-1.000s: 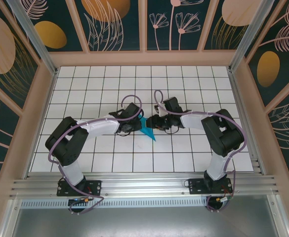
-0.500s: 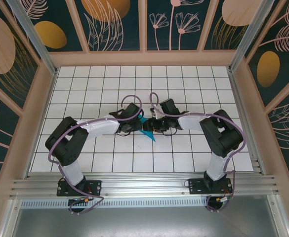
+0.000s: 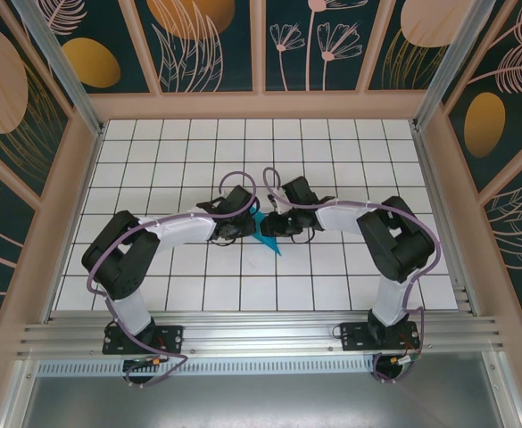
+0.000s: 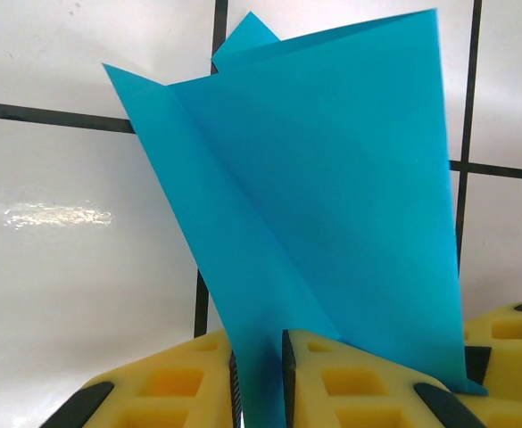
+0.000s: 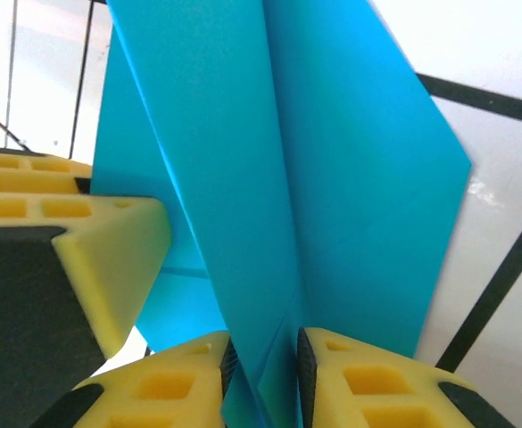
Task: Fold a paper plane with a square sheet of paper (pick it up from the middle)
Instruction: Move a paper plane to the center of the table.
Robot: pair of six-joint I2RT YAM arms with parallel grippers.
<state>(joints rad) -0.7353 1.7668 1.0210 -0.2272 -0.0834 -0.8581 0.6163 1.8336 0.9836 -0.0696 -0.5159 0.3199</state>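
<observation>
**CAMERA PLACEMENT AND COVERAGE**

The top external camera is fixed above and behind the arm bases [image 3: 143, 337]. It looks steeply down and forward from a distance, covering the whole tiled bench [image 3: 153, 152] and the patterned enclosure walls [image 3: 207, 45].

The left wrist camera sits directly behind the left tool [image 4: 259, 379]. It faces along the yellow pads [image 4: 171, 383] toward the bench surface at very close range.

The right wrist camera is mounted the same way behind the right tool [image 5: 262, 374], equally close.

All three views share the paper plane [image 3: 266, 239] at the middle of the bench. The right wrist view also takes in one pad of the left tool at its left edge.
</observation>
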